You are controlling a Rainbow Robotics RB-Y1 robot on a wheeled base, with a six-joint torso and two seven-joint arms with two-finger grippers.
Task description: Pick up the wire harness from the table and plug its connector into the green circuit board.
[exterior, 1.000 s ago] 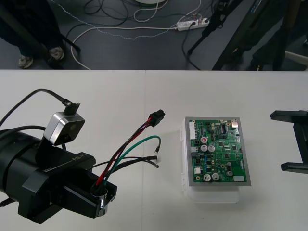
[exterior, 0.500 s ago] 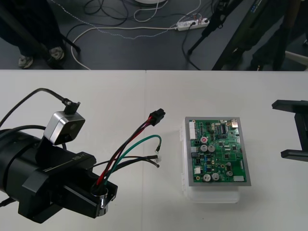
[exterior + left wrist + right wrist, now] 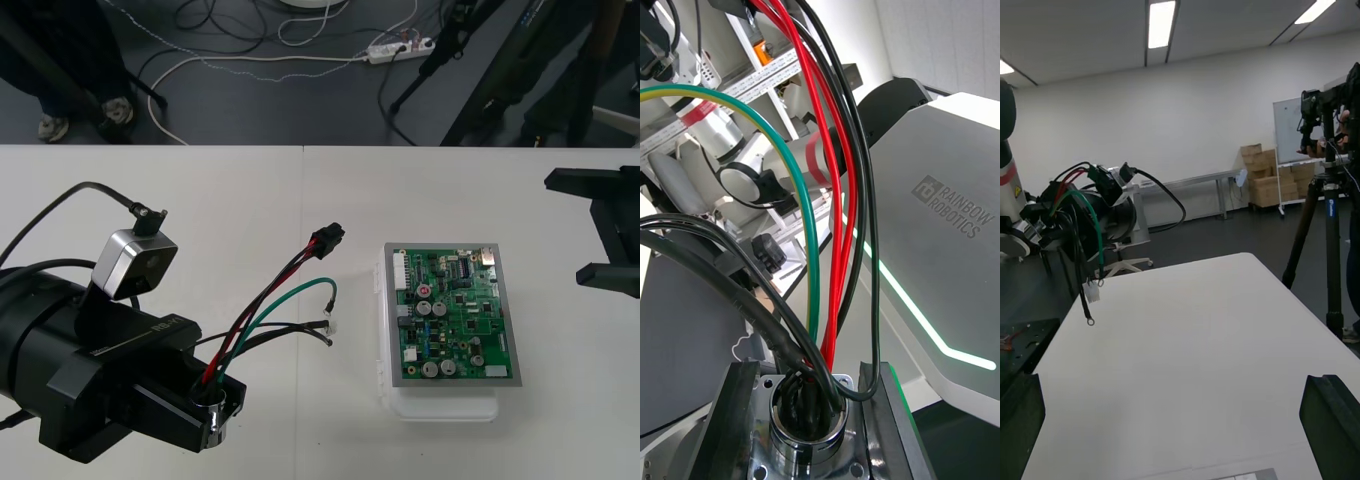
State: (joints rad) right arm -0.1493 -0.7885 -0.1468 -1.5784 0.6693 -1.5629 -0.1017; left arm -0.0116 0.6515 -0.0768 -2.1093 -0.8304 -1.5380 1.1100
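Harness (image 3: 262,312) held above desk (image 3: 300,200). Round metal socket (image 3: 806,431) clamped between fingers (image 3: 730,427) of left gripper (image 3: 213,408), near desk's front left. Red and black wires fan up to black plug (image 3: 325,241), which is left of green circuit board (image 3: 452,313), not touching it. Right gripper (image 3: 570,228) at desk's right edge, fingers wide apart, holding nothing.

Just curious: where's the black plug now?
Front view: the black plug is just left of the green circuit board, on the harness the left gripper holds.
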